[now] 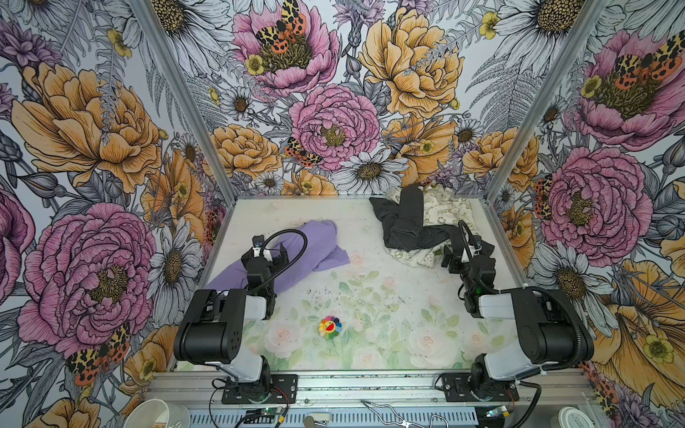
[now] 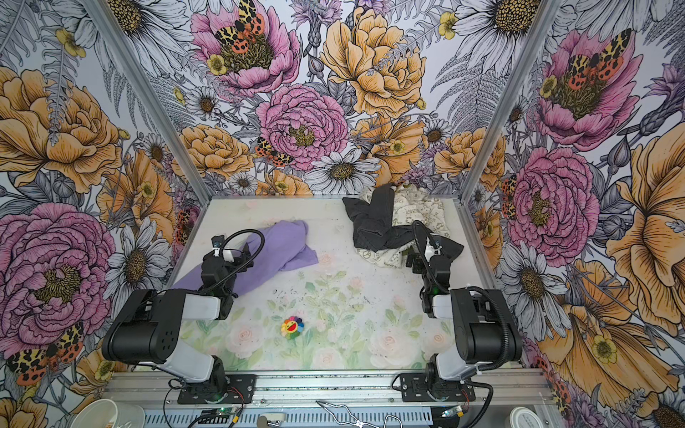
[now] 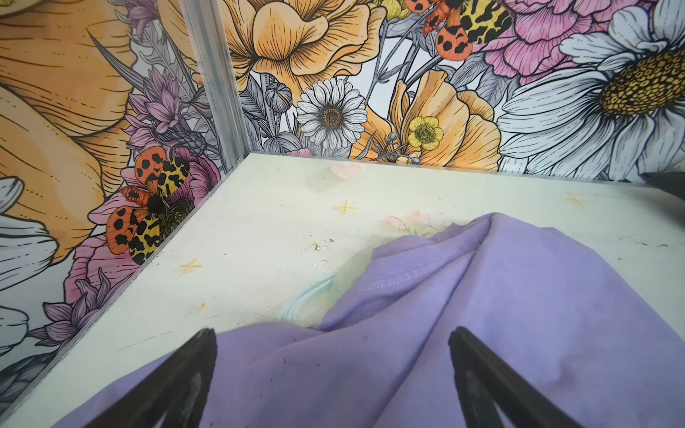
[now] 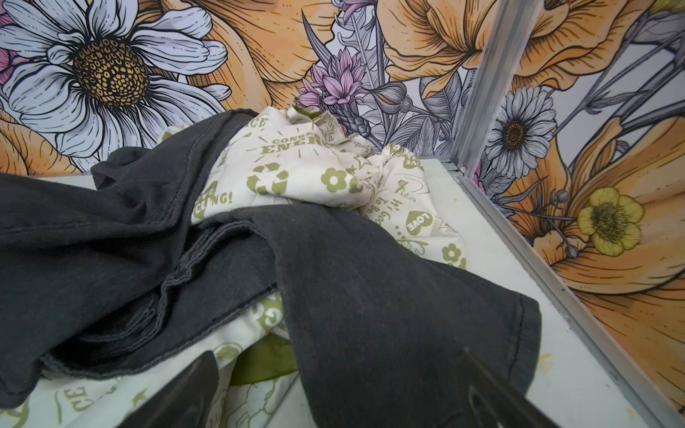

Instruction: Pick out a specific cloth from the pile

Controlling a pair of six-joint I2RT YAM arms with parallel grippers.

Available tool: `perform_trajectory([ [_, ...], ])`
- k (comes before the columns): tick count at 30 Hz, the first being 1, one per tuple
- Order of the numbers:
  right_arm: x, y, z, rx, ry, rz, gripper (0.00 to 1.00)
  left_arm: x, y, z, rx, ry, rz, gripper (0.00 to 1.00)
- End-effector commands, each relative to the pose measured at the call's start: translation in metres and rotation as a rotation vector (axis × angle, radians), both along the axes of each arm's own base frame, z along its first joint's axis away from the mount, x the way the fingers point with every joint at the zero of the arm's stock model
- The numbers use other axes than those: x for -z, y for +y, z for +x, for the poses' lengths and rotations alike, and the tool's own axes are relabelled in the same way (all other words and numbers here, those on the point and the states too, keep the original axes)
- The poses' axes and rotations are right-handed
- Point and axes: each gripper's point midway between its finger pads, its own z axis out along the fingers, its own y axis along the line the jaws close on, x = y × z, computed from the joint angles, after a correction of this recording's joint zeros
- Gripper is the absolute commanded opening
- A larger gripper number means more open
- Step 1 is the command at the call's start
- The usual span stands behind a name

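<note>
— Where's the purple cloth (image 3: 482,296)?
— Lying crumpled under and ahead of the left gripper (image 3: 331,333). Its jaws are spread wide and hold nothing.
— And the right gripper (image 4: 335,355)?
— Wide and empty too, above the black garment (image 4: 111,241) draped over the cream printed cloth (image 4: 296,174).

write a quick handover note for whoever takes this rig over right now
Left gripper: open, empty, poised over the lavender cloth.
Right gripper: open, empty, above the black garment, which drapes over the cream printed cloth.
The lavender cloth lies alone on the left of the table, apart from that pile in the far right corner.
Done: cloth appears separated out.
Left: probably only drawing both arms back.
</note>
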Motion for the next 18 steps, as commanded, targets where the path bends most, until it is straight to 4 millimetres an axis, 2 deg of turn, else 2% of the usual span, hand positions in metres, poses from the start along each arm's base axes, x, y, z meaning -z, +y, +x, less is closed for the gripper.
perform_trajectory([
  [1,-0.0039,-0.0017,0.0042,0.001,-0.008,0.001,0.99,-0.0039,-0.0032,0.0032,0.021,-0.014,-0.023,0.99],
  [18,-0.0038,-0.0012,0.0042,-0.001,-0.008,0.000,0.99,-0.0039,-0.0036,0.0032,0.022,-0.013,-0.021,0.99],
])
